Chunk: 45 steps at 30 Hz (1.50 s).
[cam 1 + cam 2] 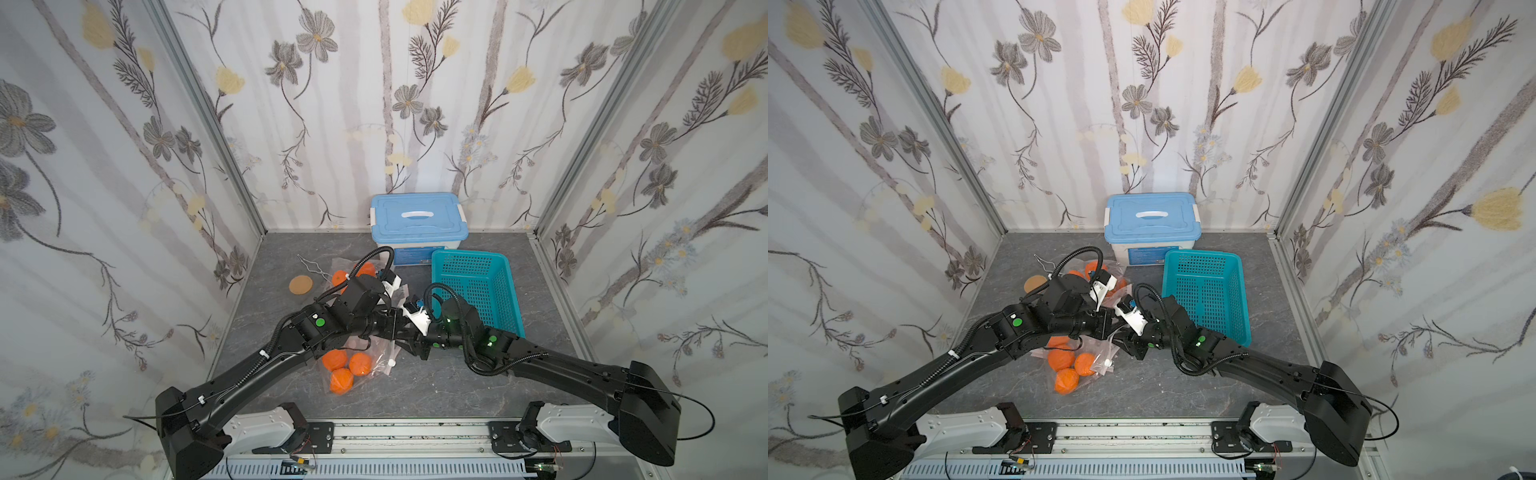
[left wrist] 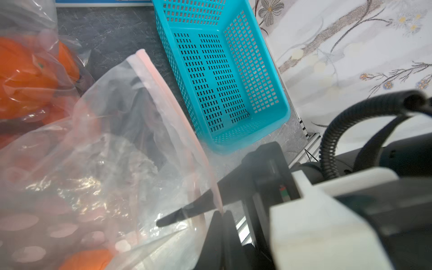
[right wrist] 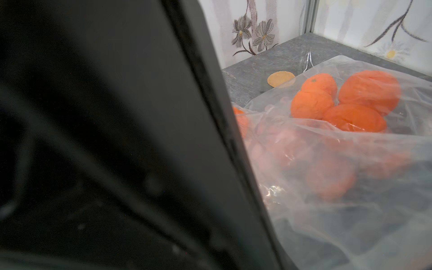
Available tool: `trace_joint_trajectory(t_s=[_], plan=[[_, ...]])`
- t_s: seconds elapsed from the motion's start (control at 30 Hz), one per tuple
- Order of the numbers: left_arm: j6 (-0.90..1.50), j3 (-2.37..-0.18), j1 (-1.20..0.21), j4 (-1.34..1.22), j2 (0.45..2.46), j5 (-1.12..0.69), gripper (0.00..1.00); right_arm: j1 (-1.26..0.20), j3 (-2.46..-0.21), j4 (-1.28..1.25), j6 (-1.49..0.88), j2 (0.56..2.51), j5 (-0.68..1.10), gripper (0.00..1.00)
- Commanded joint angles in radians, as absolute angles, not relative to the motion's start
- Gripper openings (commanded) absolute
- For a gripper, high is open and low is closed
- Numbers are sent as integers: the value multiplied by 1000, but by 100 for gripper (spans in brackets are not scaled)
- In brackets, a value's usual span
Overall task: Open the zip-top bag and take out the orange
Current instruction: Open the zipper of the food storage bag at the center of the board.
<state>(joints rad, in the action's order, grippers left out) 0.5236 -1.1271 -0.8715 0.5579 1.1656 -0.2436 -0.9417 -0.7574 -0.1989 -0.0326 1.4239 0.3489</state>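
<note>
On the grey marbled surface (image 1: 415,386), the black left arm (image 1: 257,365) and right arm (image 1: 561,365) meet over a clear plastic zip-top bag (image 1: 376,361) near the front, beside a teal perforated plastic basket (image 1: 503,266). The left jaws are clenched on its pink seal strip (image 2: 164,93), apparently to anchor the mouth; I cannot tell how the right jaws stand. Round, matte oranges (image 1: 341,380) sit bunched inside

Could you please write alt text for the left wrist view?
The left gripper pinches the pink zip edge of a clear zip-top bag holding an orange; an empty teal basket stands behind on the grey table.
</note>
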Motion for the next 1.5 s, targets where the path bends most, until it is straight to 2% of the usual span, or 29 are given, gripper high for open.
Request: trace_joint_trajectory(t_s=[0.0, 0.17, 0.27, 0.37, 0.6, 0.63, 0.67, 0.7, 0.77, 0.87, 0.93, 1.03, 1.27, 1.37, 1.43, 1.47], plan=[[530, -1119, -871, 469, 1156, -245, 0, -943, -753, -256, 93, 1451, 316, 48], [531, -1111, -861, 488, 1147, -203, 0, -937, -702, -368, 71, 1449, 273, 58], [528, -1113, -859, 483, 1149, -218, 0, -937, -615, -511, 36, 1373, 252, 71], [518, -1117, -859, 485, 1145, -220, 0, -936, -558, -567, 32, 1297, 234, 78], [505, -1119, -851, 498, 1135, -206, 0, -908, -436, -568, 9, 1068, 134, 82], [502, -1119, -849, 499, 1135, -206, 0, -903, -423, -573, -18, 1030, 92, 87], [501, -1117, -847, 500, 1135, -204, 0, -901, -407, -582, -54, 992, 15, 97], [500, -1115, -847, 500, 1135, -205, 0, -901, -399, -581, -93, 965, -57, 99], [500, -1112, -846, 498, 1135, -207, 0, -887, -397, -569, -175, 928, -180, 100], [501, -1107, -843, 498, 1131, -210, 0, -838, -426, -532, -140, 914, -52, 100], [502, -1101, -843, 494, 1128, -213, 0, -831, -460, -504, -114, 926, -40, 99], [502, -1094, -843, 494, 1127, -215, 0, -811, -528, -415, -101, 949, -18, 93], [504, -1087, -841, 486, 1136, -221, 0, -781, -615, -295, -125, 1003, 213, 63], [513, -1083, -838, 477, 1141, -213, 0, -781, -656, -242, -95, 1059, 302, 45], [514, -1088, -835, 476, 1152, -218, 0, -781, -678, -226, -81, 1092, 352, 26], [514, -1094, -835, 479, 1159, -219, 0, -782, -684, -221, -76, 1105, 373, 22]])
